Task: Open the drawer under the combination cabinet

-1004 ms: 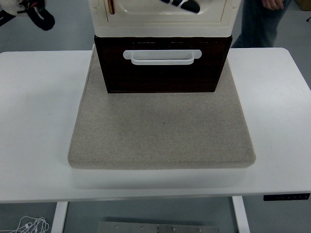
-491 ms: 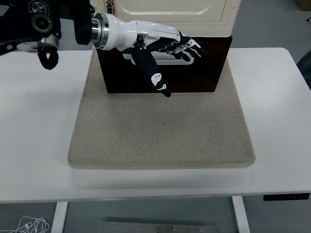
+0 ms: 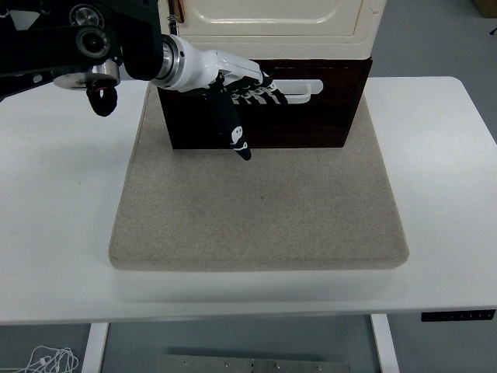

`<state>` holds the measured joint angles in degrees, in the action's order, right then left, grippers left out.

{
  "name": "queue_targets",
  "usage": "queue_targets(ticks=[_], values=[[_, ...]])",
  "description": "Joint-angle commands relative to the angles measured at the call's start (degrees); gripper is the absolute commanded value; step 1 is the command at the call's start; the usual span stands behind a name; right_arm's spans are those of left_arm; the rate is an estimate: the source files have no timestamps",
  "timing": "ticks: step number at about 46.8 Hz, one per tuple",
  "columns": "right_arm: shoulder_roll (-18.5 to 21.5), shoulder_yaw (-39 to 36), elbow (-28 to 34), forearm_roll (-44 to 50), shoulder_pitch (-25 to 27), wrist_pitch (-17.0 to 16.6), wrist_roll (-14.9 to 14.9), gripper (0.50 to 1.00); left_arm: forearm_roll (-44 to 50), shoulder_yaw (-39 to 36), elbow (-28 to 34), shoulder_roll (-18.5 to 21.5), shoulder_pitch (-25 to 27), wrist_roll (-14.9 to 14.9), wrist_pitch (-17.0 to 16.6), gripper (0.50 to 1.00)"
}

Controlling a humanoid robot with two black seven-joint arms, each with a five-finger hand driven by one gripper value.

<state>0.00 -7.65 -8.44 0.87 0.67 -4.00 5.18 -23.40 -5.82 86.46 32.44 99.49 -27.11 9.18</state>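
The robot's left hand (image 3: 237, 93), white-shelled with black fingers, reaches in from the left, its fingers open at the white bar handle (image 3: 299, 87) of the dark brown wooden drawer (image 3: 311, 116), thumb pointing downward. The drawer sits beneath the cream plastic cabinet (image 3: 272, 19), at the far end of a beige rectangular mat (image 3: 256, 210) on the white table (image 3: 443, 155).

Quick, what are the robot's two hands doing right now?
Left hand: fingers open at the white handle of the dark drawer; a firm grasp cannot be told.
Right hand: not in view.
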Motion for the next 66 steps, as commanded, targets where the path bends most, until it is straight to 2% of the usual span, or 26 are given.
queue_targets(ticks=[1, 24, 39, 66], values=[[0.0, 0.0, 0.0, 0.0, -0.1, 0.0, 0.0, 0.928, 0.0, -0.2, -0.9, -0.5, 0.0, -0.4, -1.2, 1.000], [0.0, 0.0, 0.0, 0.0, -0.1, 0.0, 0.0, 0.926, -0.1, -0.2, -5.6, -3.6, 0.3, -1.5, -1.6, 1.000], [0.0, 0.0, 0.0, 0.0, -0.1, 0.0, 0.0, 0.926, -0.2, -0.9, -7.0, -3.5, 0.2, -1.5, -1.2, 1.000], [0.0, 0.0, 0.0, 0.0, 0.0, 0.0, 0.0, 0.928, -0.4, -1.7, -10.9, -4.6, -0.4, -1.5, 2.0, 1.000]])
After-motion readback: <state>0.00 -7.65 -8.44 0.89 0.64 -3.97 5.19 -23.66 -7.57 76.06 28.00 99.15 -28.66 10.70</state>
